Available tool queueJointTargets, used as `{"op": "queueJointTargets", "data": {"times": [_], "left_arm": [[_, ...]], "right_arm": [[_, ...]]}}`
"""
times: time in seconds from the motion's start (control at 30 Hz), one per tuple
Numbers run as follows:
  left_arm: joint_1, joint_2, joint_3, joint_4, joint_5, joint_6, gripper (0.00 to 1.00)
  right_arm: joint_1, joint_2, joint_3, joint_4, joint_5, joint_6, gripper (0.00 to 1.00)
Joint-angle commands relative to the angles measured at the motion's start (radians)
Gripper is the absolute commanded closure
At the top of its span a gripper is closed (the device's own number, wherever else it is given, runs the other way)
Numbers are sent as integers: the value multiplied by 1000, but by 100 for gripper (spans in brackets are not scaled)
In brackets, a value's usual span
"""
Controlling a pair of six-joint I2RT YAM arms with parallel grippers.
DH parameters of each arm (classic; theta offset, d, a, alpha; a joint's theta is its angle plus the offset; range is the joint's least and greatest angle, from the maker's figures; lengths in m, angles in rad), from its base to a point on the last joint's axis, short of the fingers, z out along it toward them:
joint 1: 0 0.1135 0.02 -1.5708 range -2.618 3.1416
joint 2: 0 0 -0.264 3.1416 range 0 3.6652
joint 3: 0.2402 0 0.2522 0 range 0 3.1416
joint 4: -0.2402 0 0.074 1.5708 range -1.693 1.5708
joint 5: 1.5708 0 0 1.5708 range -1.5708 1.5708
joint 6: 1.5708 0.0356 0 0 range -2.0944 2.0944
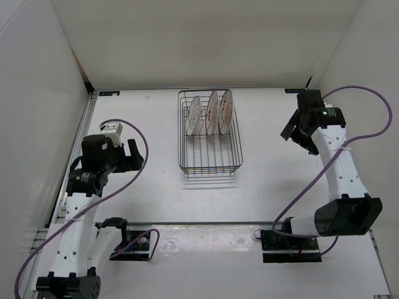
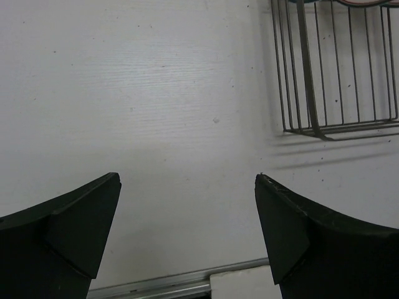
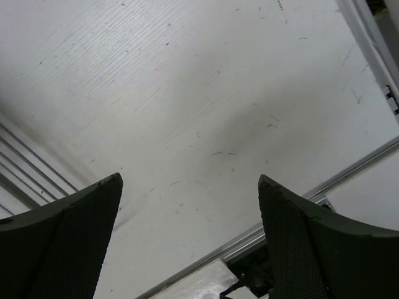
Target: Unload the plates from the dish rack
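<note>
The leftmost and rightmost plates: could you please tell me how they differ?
The leftmost plate bears dark line markings; the rightmost plate shows a reddish pattern. The leftmost stands nearer the left arm, the rightmost nearer the right arm. Both stand on edge in the dish rack.

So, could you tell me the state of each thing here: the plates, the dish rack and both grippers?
plates: all three standing on edge in the far end of the rack, none taken out yet.
dish rack: upright on the table, loaded.
left gripper: open, holding nothing, to the left of the rack.
right gripper: open, holding nothing, to the right of the rack.
</note>
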Motion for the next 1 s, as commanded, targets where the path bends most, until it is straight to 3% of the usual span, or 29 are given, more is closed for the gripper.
{"op": "queueJointTargets", "data": {"times": [0.0,0.1,0.13,0.2,0.23,0.27,0.33,0.37,0.4,0.47,0.53,0.77,0.97], "left_arm": [[-5,-38,48,-159,-51,78,1],[-2,-47,45,-252,-213,-44,1],[-2,-58,38,-304,-446,-332,1],[5,-64,12,-433,-539,-485,1],[10,-83,-4,-411,-511,-318,1],[16,-101,-13,-353,-411,-263,1],[15,-148,-37,-320,-332,-252,1],[16,-165,-50,-306,-288,-250,1],[16,-194,-62,-277,-261,-243,1],[16,-237,-114,-250,-206,-261,1],[15,-256,-152,-253,-189,-299,1],[15,-226,-150,-250,-152,-252,1],[7,-215,-169,-245,-151,-269,1]], "right_arm": [[-9,55,82,-7,68,-20,10],[-9,139,194,87,-124,-70,10],[-2,143,203,129,-291,-92,10],[11,111,142,335,-417,-78,10],[33,132,136,437,-450,-55,10],[40,165,236,450,-453,-54,10],[102,359,380,298,-437,-124,10],[120,414,622,253,-392,-141,10],[175,458,693,202,-342,-164,10],[215,596,884,195,-207,-235,10],[244,672,954,214,-139,-239,10],[295,680,835,277,-118,-282,11],[357,716,812,277,1,-313,14]]}}
